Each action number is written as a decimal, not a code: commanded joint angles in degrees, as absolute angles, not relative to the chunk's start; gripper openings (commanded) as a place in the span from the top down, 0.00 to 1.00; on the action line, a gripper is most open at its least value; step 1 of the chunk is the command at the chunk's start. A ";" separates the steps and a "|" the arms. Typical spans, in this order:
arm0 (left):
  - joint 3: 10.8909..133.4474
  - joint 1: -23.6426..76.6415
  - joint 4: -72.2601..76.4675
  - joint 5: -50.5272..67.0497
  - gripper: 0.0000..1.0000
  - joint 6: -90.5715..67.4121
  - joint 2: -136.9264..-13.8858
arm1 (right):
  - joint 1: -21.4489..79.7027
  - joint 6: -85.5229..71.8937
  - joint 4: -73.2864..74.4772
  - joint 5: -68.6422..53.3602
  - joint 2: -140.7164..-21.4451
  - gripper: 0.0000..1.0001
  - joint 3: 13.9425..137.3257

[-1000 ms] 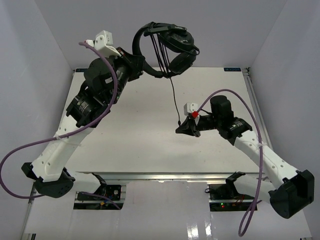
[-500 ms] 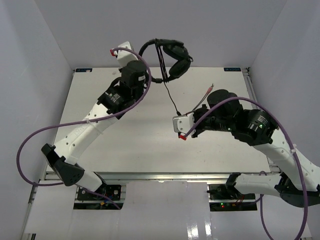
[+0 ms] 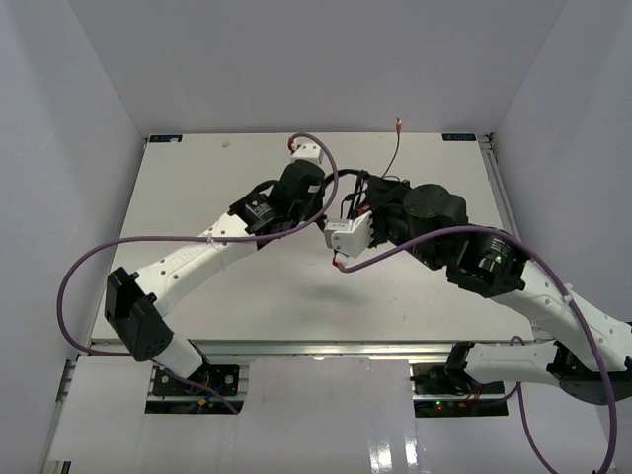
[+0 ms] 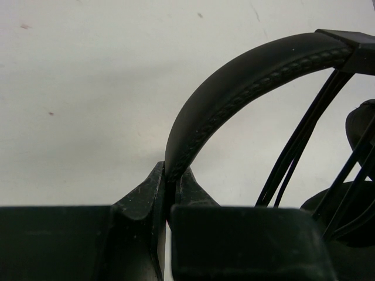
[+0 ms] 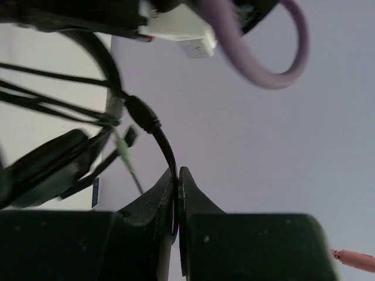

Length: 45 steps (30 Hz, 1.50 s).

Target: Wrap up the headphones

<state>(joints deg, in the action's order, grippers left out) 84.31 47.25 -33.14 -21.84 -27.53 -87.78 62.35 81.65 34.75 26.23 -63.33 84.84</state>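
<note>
- Left tool (image 4: 170,196) is pinching the headband (image 4: 234,88) of the headphones (image 3: 370,193), jaws pressed onto the band edge near the middle of its arch.
- Right tool (image 5: 177,193) is pinching the cord (image 5: 153,132), jaws nearly together with the thin black lead running up between them.
- Headphones are sitting between the two wrists, just past desk (image 3: 197,178) centre toward 12 o'clock; overhead view is too cluttered to tell whether they are touching the desk or hanging above it.
- Several cord strands (image 4: 304,126) are already crossing the arch of the headband in the left wrist view, so some loops are looking done.
- Earcup (image 4: 363,126) is showing at 3 o'clock in that view, strands running in front of it.
- Loose tail is trailing toward 12 o'clock on the overhead view, pink plug (image 3: 398,124) hanging past the far desk edge; the same plug (image 5: 354,257) is showing at 4 o'clock in the right wrist view.
- A green plug (image 5: 122,146) is also dangling by the wraps.
- Judgement: wrapping is partway along, probably more than half; the free tail is waiting to be wound round and tucked, and the headphones set down.
</note>
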 commanded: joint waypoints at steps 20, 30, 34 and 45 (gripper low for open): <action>68.72 50.45 -29.69 5.02 1.00 -17.40 -69.56 | 39.85 73.29 36.15 1.16 -67.77 0.92 89.53; 70.65 50.45 -35.34 -9.94 1.00 -20.94 -67.96 | 29.82 61.13 38.17 -17.85 -64.65 0.92 86.79; 71.02 50.46 -36.05 -10.58 1.00 -21.69 -68.13 | 27.24 58.33 37.94 -24.13 -63.34 0.92 83.39; 73.12 50.45 -34.39 -2.69 1.00 -20.70 -65.53 | 18.94 50.59 34.32 -39.01 -65.50 0.92 72.62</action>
<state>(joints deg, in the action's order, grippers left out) 69.61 50.35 -35.32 -6.96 -20.87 -69.59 21.85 55.31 39.06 -31.99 -64.24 74.98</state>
